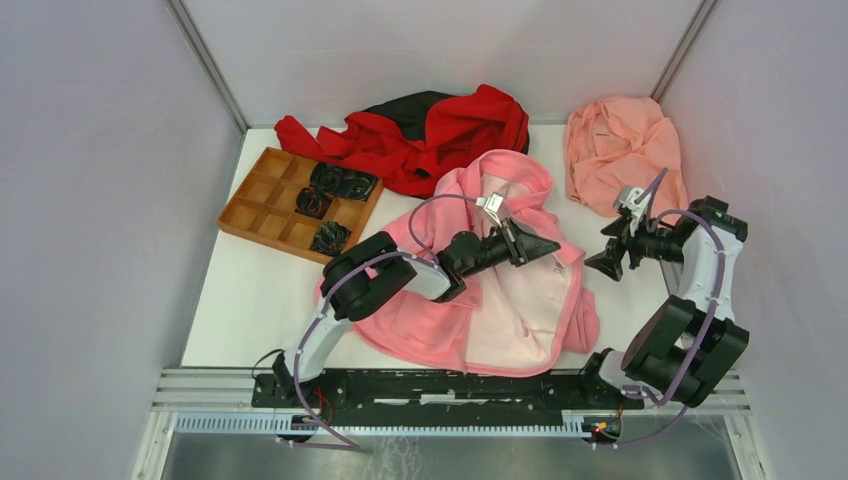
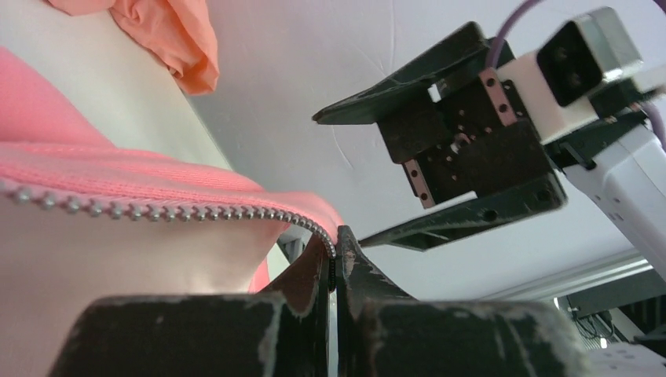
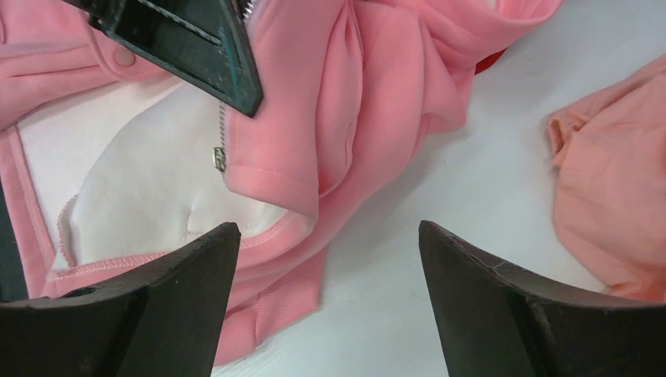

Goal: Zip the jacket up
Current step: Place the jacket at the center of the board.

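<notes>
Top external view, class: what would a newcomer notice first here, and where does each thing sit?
The bright pink jacket lies open mid-table, pale lining up. The left gripper has its fingers shut on the zipper edge, while the right gripper hangs open beside its right side. A red-and-black garment lies heaped at the far edge.

- Prob. a robotics lab test cell, not a home.
- Plain grey wall panels [image 1: 90, 200] w/ metal corner posts [image 1: 205, 62] box in the white table [image 1: 250, 290] beyond the left gripper [image 1: 548, 245] and outboard of the right gripper [image 1: 607, 262].
- Black mounting rail [image 1: 430, 385] on a slotted alu frame [image 1: 200, 385], well behind both grippers at the arm bases.
- Purple cables [image 1: 430, 200] loop behind the left gripper.
- Blurry metal framing [image 2: 597, 302], poss. more rig, below the right gripper in left wrist view.
</notes>
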Robot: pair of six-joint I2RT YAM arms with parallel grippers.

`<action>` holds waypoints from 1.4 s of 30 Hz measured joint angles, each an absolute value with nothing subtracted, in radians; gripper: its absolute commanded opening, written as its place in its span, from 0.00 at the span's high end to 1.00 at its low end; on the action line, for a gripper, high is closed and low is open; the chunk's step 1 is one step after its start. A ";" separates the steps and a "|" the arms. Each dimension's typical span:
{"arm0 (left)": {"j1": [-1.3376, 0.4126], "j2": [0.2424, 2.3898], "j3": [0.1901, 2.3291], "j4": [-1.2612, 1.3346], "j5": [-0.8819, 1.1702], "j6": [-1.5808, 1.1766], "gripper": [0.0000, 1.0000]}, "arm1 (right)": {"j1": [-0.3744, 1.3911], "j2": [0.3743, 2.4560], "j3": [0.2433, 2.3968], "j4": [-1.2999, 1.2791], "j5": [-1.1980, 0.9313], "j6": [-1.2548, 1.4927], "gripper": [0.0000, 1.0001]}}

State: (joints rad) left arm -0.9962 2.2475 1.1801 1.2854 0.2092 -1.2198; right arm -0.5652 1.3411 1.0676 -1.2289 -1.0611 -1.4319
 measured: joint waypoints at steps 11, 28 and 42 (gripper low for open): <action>-1.035 2.349 1.297 1.203 0.131 -1.224 0.98 | -0.556 1.327 1.118 -1.240 -1.115 -1.410 0.02; -1.043 2.432 1.443 1.098 0.046 -1.224 0.98 | -0.451 1.581 1.264 -1.223 -0.956 -1.361 0.05; -1.043 2.478 1.517 1.040 0.029 -1.225 0.98 | -0.406 1.708 1.305 -1.217 -0.859 -1.324 0.06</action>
State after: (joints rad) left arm -1.0431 2.4779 1.5166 1.0401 0.0288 -1.2247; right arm -0.4057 1.7084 1.3048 -1.2171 -0.8585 -1.3235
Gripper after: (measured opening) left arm 0.044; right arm 0.941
